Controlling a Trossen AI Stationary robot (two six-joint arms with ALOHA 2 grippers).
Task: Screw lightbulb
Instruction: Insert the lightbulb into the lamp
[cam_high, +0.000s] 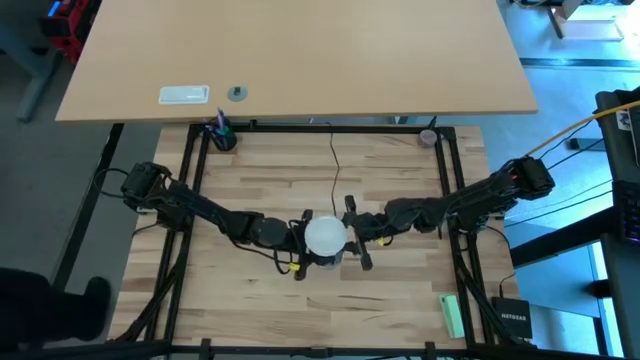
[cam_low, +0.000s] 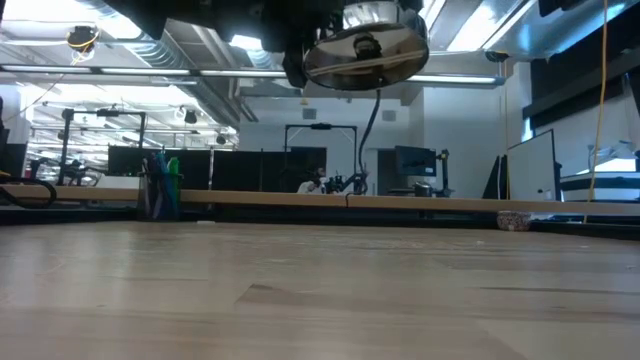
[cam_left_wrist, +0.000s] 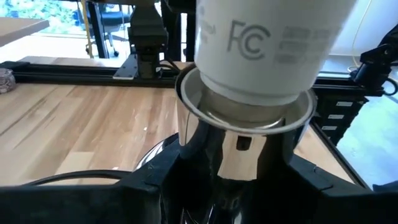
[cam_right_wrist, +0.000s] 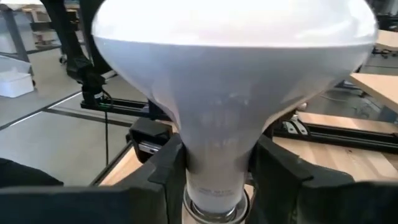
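Right wrist view shows the right gripper (cam_right_wrist: 214, 180) fingers closed on the lightbulb (cam_right_wrist: 217, 93) neck; left fingers probably hold the socket (cam_left_wrist: 242, 124). Glass is fragile and slippery: grip the neck gently.

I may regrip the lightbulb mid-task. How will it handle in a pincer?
The lightbulb looks smooth and frosted, so probably slippery. Its wide globe over a narrow neck suggests it is top-heavy and apt to roll if laid down. It is likely light and fragile; the right pincer grips its neck.
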